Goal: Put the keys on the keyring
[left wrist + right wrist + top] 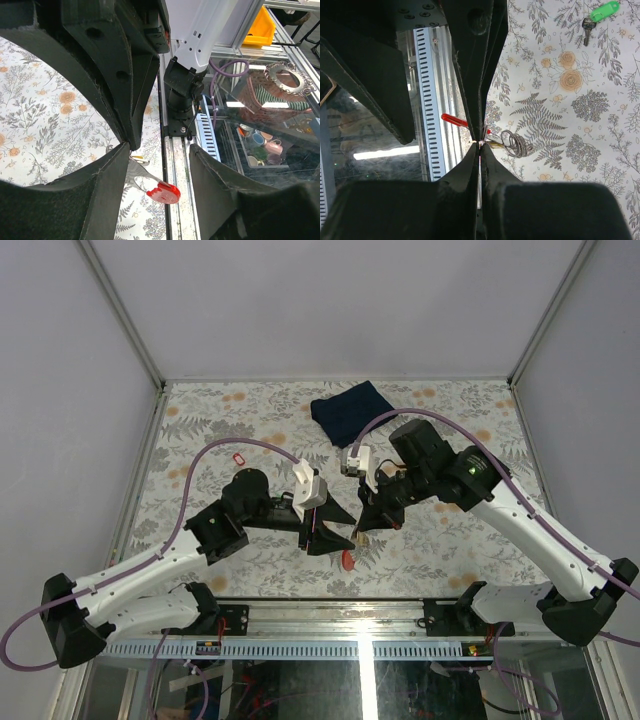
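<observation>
Starting with the top view: can see the left gripper [333,528] and the right gripper [368,523] nose to nose near the front edge of the worktop [220,420]. Just below them is the red tag [347,560] of the keyring, and well apart at the back a folded blue cloth [350,410]. Moving to the left wrist view: looks part open, fingers [70,200] some way apart and gripping nothing, with the keyring [142,176] and its tag sitting in the gap between them. Over to the right wrist view: pinched fully shut on the keyring right where the coil starts (could be nipping the ring wire or a key blade, can't tell which). Can spot what's probably the yellow key [493,145], a yellowish bit hard against that coil, but no telling whether it's actually threaded on. Can also see the green key [600,12] lying loose on the worktop, well away from the ring. So, guessing: one key on at best, green one not even picked up, most of the job left to do.
</observation>
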`<state>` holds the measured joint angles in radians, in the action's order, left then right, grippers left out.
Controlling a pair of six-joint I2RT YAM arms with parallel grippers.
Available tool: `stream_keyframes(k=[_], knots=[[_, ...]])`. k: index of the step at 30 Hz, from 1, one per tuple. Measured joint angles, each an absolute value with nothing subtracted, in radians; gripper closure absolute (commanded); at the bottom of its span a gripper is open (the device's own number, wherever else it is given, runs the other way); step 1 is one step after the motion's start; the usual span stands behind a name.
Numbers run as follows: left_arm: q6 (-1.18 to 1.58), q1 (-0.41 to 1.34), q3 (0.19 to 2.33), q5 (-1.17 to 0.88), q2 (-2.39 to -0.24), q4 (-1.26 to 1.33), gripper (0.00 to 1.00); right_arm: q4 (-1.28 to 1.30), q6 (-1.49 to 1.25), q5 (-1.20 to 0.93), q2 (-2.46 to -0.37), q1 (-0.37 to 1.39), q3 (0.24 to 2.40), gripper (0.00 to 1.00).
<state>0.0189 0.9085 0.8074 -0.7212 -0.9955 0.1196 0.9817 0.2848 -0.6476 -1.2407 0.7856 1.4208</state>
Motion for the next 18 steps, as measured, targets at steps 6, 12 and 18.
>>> stream_keyframes(k=[6,12,18], knots=[[0.031,0.909,0.807,-0.716,-0.995,0.120,0.48,0.982,0.293,-0.651,-1.241,0.786,1.420,1.00],[0.042,0.909,0.807,-0.712,-0.989,0.120,0.46,0.983,0.311,-0.656,-1.241,0.786,1.419,1.00],[0.044,0.907,0.808,-0.665,-0.971,0.123,0.46,1.008,0.317,-0.679,-1.241,0.794,1.412,1.00]])
